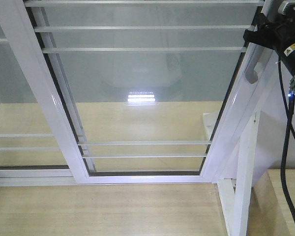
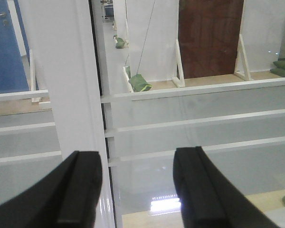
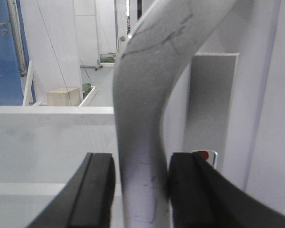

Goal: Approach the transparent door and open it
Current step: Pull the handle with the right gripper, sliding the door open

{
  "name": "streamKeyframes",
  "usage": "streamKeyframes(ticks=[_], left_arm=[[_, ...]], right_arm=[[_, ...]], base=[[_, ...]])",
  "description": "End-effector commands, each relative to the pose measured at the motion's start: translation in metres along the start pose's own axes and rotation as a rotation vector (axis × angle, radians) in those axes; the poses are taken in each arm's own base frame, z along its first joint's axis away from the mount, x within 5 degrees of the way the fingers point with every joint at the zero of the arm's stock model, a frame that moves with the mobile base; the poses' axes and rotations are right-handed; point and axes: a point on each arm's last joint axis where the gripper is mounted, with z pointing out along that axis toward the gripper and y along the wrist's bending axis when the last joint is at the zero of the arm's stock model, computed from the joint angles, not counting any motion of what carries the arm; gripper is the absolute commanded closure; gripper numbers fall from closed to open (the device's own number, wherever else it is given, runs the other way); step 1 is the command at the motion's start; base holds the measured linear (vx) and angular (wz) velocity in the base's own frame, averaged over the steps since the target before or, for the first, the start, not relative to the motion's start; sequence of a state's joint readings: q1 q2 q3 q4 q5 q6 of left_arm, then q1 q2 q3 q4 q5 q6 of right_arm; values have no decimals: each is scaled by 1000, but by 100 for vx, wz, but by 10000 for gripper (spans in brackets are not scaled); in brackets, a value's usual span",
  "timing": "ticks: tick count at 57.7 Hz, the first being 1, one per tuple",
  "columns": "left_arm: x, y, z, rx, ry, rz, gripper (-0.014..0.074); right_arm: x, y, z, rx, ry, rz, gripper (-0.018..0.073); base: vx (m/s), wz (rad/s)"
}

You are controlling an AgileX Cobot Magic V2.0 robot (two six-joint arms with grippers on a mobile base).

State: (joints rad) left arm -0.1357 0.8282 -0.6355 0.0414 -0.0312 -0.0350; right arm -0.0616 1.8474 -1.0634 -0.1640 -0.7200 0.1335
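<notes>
We face the transparent door (image 1: 142, 93) straight ahead, its barred glass filling the front view above the wooden floor (image 1: 108, 211). Our right gripper (image 3: 141, 190) has its fingers (image 3: 97, 190) clenched on either side of the curved silver pull handle (image 3: 142, 95), which sits on the door's right frame. Our left gripper (image 2: 137, 190) hangs released, fingers spread apart, close before a white frame upright (image 2: 69, 85) and the glass beside it.

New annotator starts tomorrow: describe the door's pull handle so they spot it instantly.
Find the big barred glass door filling the front view. Along its right frame runs a curved silver pull handle, sitting between the right pincer's black fingers; the barred panel on the left shows none.
</notes>
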Motion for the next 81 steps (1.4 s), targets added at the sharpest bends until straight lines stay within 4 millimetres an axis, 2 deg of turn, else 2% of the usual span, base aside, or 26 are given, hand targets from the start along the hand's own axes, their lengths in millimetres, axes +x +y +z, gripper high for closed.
streamKeyframes(ticks=[1,7,12,26,59,74,81], left_arm=[[-21,0,-2,4,-125,-9,124],[-21,0,-2,4,-125,-9,124],[-21,0,-2,4,-125,-9,124],[-21,0,-2,4,-125,-9,124],[-21,0,-2,4,-125,-9,124],[-21,0,-2,4,-125,-9,124],[-21,0,-2,4,-125,-9,124]], right_arm=[[-38,-1,-3,-7,-161,-15,347],[-38,-1,-2,-7,-160,-15,441],[-38,0,-2,-11,-159,-15,470],[-37,21,-2,-105,-152,-54,434],[-36,103,-8,-315,-157,-50,407],[-36,132,-13,-386,-155,-45,405],[-35,139,-15,-402,-152,-53,404]], base=[[0,0],[0,0],[0,0],[0,0],[0,0],[0,0],[0,0]])
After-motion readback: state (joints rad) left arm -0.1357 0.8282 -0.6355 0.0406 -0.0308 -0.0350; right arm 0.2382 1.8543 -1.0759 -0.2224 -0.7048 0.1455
